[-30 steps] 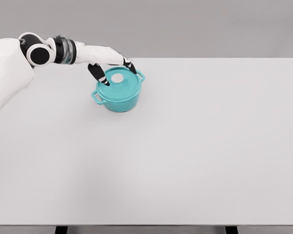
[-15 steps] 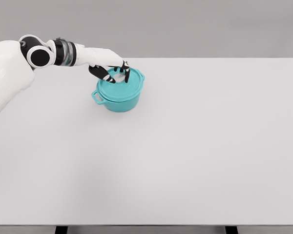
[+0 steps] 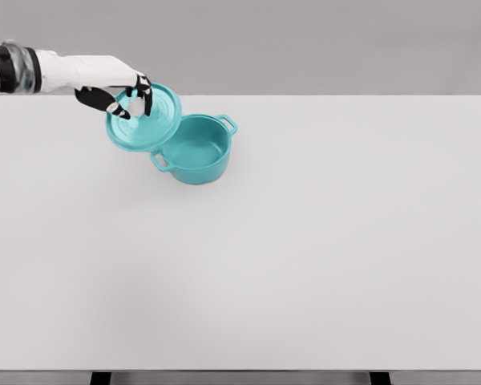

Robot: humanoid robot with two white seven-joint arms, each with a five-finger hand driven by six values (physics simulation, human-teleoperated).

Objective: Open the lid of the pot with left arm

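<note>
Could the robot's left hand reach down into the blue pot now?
Probably yes, but not right away. The pot stands open, since the lid is lifted off to its left, so nothing covers it. But the left hand is busy gripping the lid's knob and would need to put it down first.

Raised lid [image 3: 144, 119] partly covers the pot [image 3: 196, 149] from the left.

Broad, pale grey bench [image 3: 321, 265] filling nearly the whole view, evenly lit, with only faint soft shadows. Behind its far edge, a plain grey wall [image 3: 321, 44]. Under the near edge, two dark legs [image 3: 101, 378] just visible.
</note>
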